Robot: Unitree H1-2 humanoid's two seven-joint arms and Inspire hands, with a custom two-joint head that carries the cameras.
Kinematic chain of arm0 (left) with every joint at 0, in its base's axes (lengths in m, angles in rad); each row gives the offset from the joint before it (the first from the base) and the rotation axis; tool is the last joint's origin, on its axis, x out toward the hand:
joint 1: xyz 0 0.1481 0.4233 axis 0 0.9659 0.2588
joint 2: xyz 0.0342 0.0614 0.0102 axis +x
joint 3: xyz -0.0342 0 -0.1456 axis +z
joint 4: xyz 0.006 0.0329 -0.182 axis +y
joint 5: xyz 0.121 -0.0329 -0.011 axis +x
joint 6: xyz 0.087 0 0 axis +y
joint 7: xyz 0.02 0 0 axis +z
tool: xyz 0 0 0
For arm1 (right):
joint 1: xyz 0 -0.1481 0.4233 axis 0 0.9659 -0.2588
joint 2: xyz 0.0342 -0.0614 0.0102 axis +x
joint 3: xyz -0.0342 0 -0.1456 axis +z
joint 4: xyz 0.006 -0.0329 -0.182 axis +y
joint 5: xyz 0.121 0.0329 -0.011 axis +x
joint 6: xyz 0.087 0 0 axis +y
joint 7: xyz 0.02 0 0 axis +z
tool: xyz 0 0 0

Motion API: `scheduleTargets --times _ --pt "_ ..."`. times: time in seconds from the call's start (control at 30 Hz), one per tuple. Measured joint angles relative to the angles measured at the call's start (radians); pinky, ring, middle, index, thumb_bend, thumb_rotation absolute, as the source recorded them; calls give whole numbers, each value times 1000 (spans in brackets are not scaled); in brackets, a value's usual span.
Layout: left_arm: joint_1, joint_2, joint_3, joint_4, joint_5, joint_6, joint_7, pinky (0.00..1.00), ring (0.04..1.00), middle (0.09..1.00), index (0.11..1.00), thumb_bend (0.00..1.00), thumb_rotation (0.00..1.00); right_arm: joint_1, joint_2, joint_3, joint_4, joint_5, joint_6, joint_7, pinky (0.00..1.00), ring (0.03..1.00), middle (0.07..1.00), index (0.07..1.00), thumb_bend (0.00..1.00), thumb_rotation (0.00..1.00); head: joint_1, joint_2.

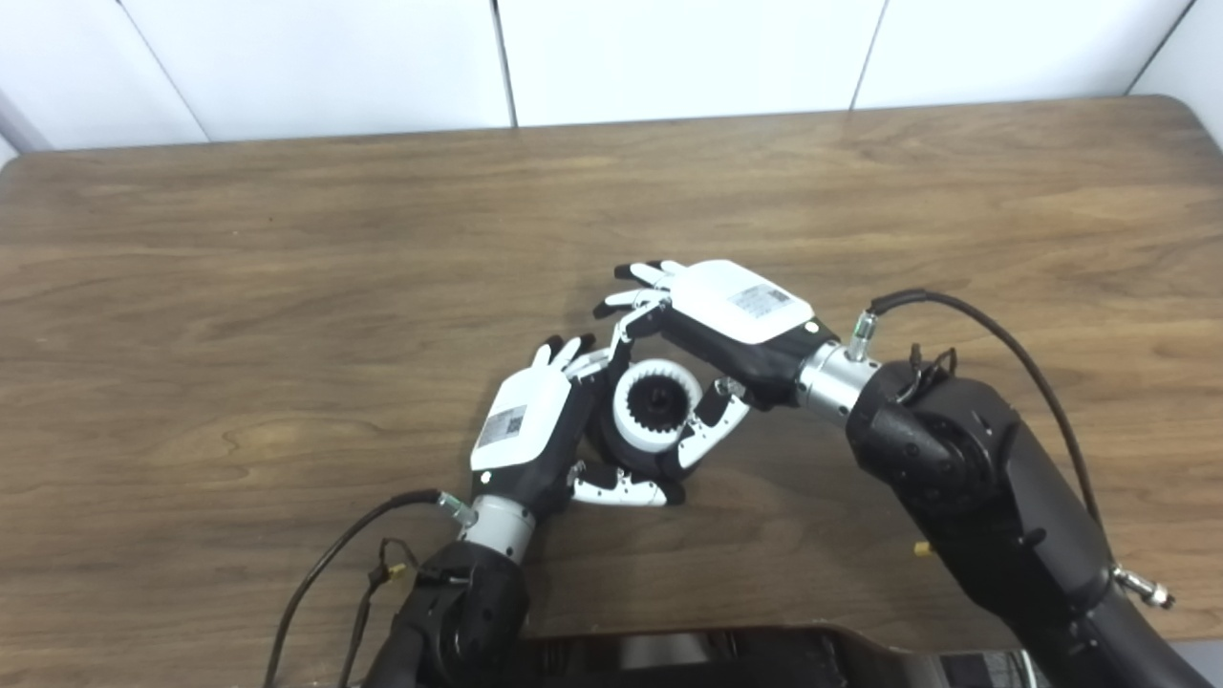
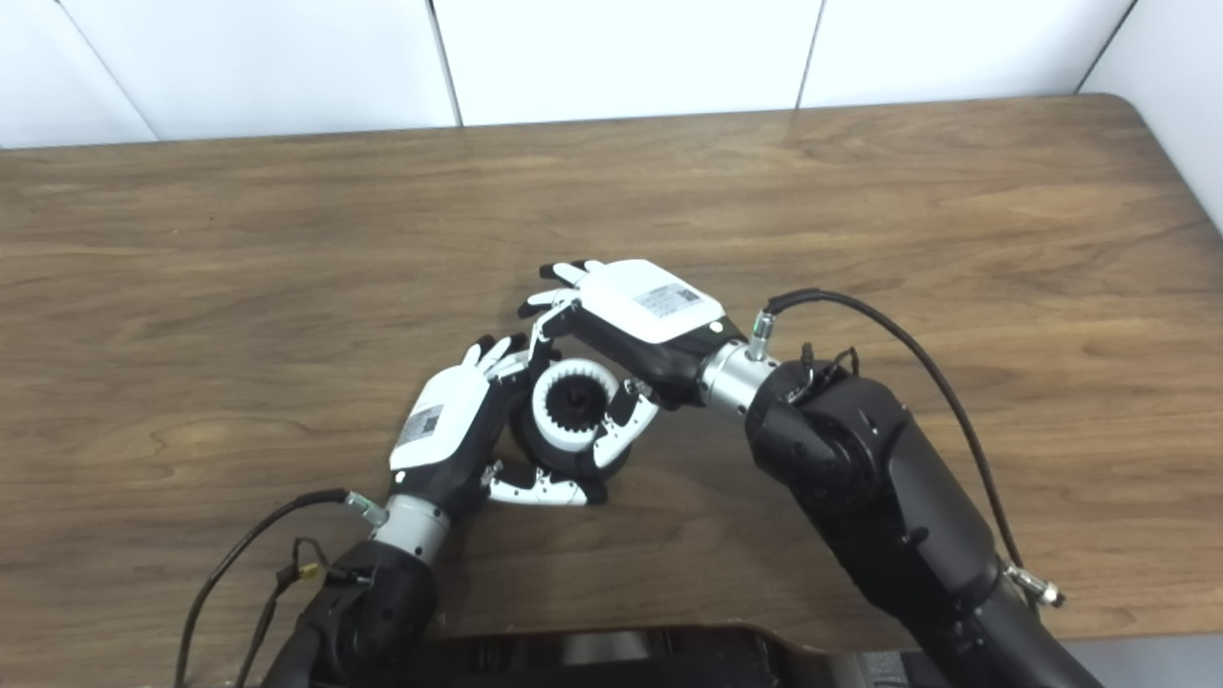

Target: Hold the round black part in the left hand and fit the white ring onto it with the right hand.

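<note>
Seating step, mid-bench.
Left hand [image 1: 524, 420] clamped on black part [image 1: 611, 449]; right hand [image 1: 740, 320] pinching white ring [image 1: 653, 406] atop it. Next, probably: press square, then release.

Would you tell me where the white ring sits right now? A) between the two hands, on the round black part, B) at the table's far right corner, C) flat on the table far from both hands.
A: the white ring sits on the round black part, with the left hand and right hand around them.
</note>
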Motion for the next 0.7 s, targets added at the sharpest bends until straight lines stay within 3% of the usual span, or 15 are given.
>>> scheduleTargets --times 0.27,0.33,0.43,0.53,0.7 --pt "0 0 0 0 0 1 0 1000 967 833 482 525 63 -4 0 -1 5 2 0 9 1000 986 870 495 522 154 0 0" --pt "0 0 0 0 0 1 0 1000 964 832 482 525 64 -9 -2 -1 8 1 0 13 1000 991 880 649 792 314 -5 -3" --pt "-1 0 0 0 0 1 0 1000 965 837 482 525 63 -10 -10 0 22 -12 0 23 1000 999 905 735 938 424 -5 -3" --pt "-1 -1 -1 0 0 1 0 1000 969 842 482 525 64 -13 -17 0 33 -16 1 31 1000 1000 927 780 992 430 -5 -3" --pt "-1 -1 -3 0 0 4 0 1000 971 844 482 525 64 -25 -17 -7 19 -16 18 74 1000 1000 947 811 1000 421 -5 -3"
